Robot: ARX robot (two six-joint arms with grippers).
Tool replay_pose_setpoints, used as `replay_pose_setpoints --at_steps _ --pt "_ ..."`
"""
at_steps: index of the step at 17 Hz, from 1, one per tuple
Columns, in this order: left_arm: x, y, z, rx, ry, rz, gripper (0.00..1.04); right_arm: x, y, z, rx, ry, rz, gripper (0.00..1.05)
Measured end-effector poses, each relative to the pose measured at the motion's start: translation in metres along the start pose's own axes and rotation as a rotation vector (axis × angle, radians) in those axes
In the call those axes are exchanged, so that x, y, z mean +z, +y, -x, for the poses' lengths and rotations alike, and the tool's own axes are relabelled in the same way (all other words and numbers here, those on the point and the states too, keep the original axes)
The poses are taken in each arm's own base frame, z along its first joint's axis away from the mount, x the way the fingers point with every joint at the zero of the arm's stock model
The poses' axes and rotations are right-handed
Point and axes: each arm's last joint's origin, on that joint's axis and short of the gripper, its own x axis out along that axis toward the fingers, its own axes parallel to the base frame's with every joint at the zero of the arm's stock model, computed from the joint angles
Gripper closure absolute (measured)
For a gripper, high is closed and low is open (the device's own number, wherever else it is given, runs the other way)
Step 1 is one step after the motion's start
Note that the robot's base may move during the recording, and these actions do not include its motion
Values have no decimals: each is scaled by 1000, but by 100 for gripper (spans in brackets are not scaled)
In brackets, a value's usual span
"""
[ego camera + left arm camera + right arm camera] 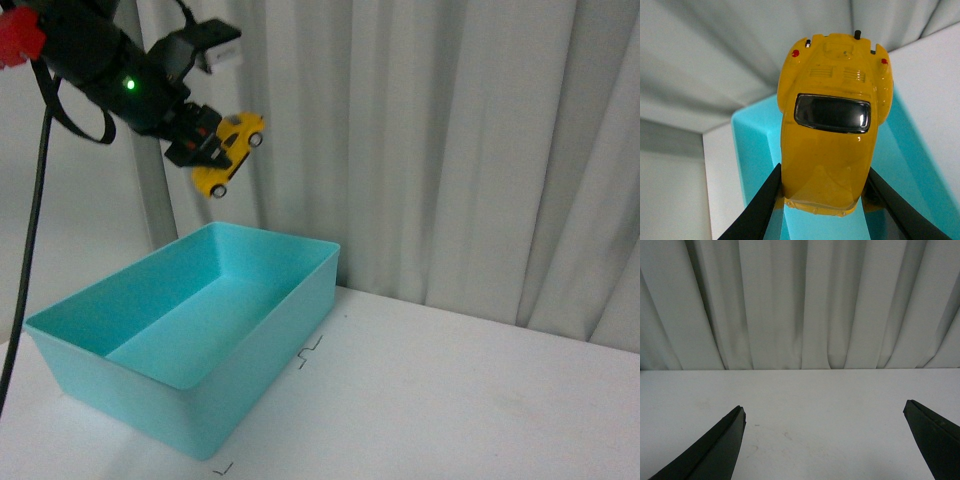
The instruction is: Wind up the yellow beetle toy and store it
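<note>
Beetle toy (238, 138) hangs tilted above the teal bin's (270, 350) far corner, pinched sidewise between left jaws; right jaws spread, empty.

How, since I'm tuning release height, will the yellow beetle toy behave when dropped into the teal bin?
The yellow beetle toy has a glossy, rounded shell, so it is probably slippery in the left gripper. It looks rigid and should keep its shape. Landing on its black tyres, it would likely roll until a wall of the teal bin stops it.
</note>
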Motion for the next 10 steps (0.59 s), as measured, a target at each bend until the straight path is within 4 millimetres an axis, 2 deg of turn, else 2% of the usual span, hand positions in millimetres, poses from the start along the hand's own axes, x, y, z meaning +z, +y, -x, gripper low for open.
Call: replay_pose_setpoints --at_steps 3,7,10 --pt "-40 3 -37 68 163 160 66 0 0 0 0 0 0 7" --pt "-70 -7 -88 123 318 197 66 0 0 0 0 0 0 7" --pt "-87 -15 -115 121 385 224 66 0 0 0 0 0 0 7"
